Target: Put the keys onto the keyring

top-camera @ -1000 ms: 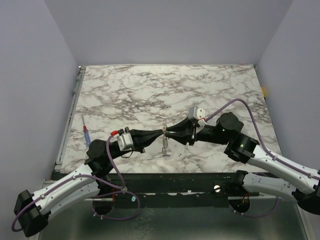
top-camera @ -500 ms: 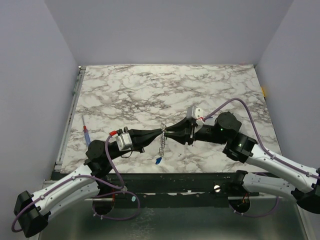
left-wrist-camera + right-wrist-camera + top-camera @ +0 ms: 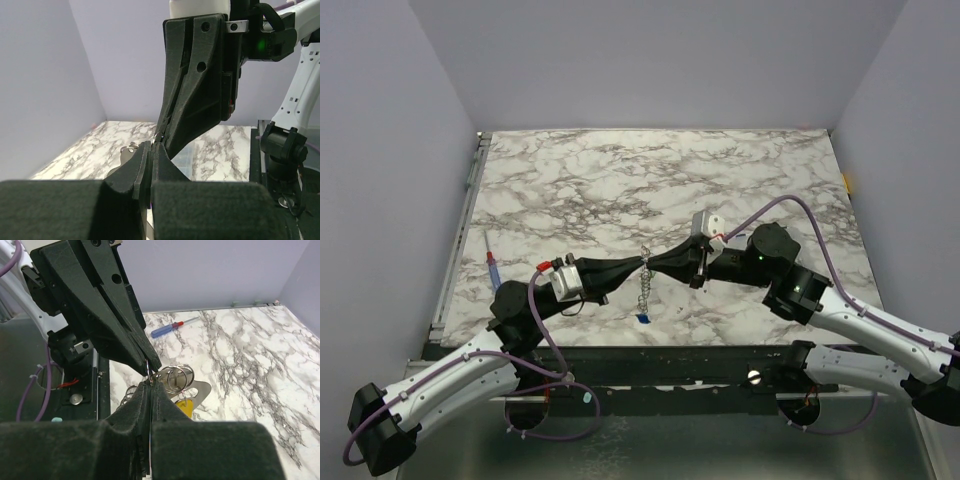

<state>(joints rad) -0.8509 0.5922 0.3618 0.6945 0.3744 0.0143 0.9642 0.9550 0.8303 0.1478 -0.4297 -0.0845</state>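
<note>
Left gripper [image 3: 638,264] and right gripper [image 3: 656,265] meet nose to nose, both pinched shut on the keyring [image 3: 645,284], seemingly to steady it in mid-air for threading, while one blue key [image 3: 641,318] hangs from the lower end of the keyring's dangling chain.

Left gripper [image 3: 642,263] and right gripper [image 3: 654,265], tips touching, block the near middle, with the keyring [image 3: 646,286] dangling below. The far tabletop [image 3: 650,180] lies open; a screwdriver [image 3: 492,262] lies at the left.

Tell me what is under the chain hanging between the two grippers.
A small blue key shows just below the chain, against the marble table; it hangs there. The left gripper and right gripper, tips meeting, hide the chain's top end.
</note>
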